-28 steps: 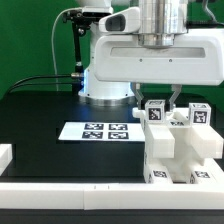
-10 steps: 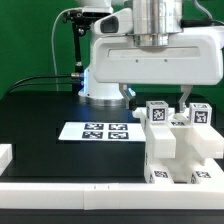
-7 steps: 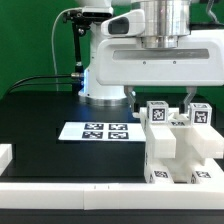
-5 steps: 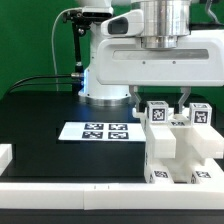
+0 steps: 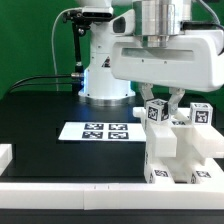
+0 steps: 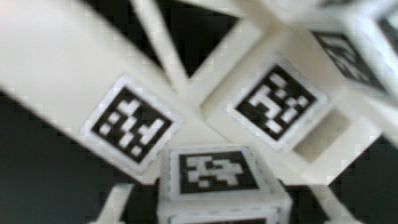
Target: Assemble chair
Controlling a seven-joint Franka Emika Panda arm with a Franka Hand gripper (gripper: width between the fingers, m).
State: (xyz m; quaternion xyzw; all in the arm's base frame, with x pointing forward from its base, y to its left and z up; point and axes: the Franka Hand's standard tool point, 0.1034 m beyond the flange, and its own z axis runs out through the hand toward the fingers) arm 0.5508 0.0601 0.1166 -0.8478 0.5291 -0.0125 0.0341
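A: Green curtain fills the upper left of the exterior view, with a black table (image 5: 40,110) below it. What sits around the work?

B: At centre, the marker board (image 5: 103,131) lies flat on the table, and a white rail (image 5: 60,185) runs along the bottom edge. The arm's white base (image 5: 105,70) stands behind the board, and a black cable crosses the left side. The arm's big white wrist housing covers the upper right and hides the back of the scene.

A: And the chair?

B: The chair (image 5: 185,150) is at lower right, a blocky white stack with tagged posts on top. The gripper (image 5: 160,103) hangs right over it, one finger on each side of the left tagged post (image 5: 154,112). The fingers look closed in on that post, though actual contact is hard to confirm at this size.

A: Does the wrist view help?

B: It is blurred. White chair bars with tags fill it, and one tagged block (image 6: 217,172) sits low in the centre between two dim fingertips (image 6: 125,200).
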